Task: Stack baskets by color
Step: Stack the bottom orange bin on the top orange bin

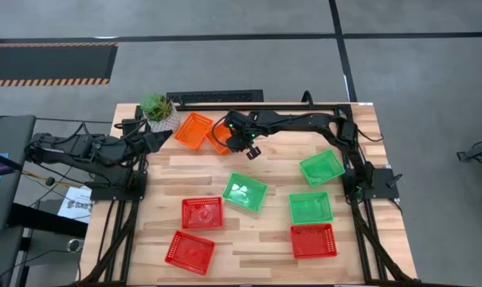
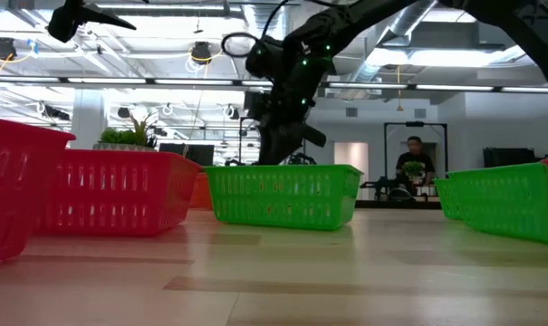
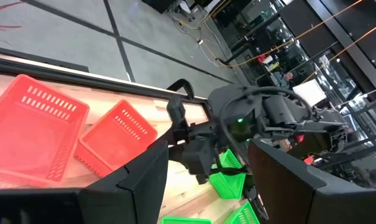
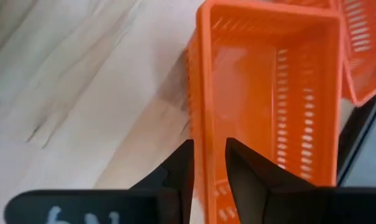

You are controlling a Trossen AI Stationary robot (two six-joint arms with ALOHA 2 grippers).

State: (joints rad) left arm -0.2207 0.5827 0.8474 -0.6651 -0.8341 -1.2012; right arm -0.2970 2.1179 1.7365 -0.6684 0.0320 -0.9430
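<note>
Right gripper [image 4: 207,163] at upper centre of the table [image 1: 264,239]; jaws straddle the near rim of an orange basket [image 4: 268,81], slightly parted; basket long axis runs away from jaws; left gripper [image 1: 149,139] idle at upper left, jaws parted.

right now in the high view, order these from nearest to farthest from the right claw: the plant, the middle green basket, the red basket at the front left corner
Measured from the right claw, over the orange baskets at the table's back:
1. Middle green basket, just in front of the claw, toward the table's centre.
2. Plant, at the back, off to the left arm's side.
3. Front-left red basket, at the table's near edge.
</note>
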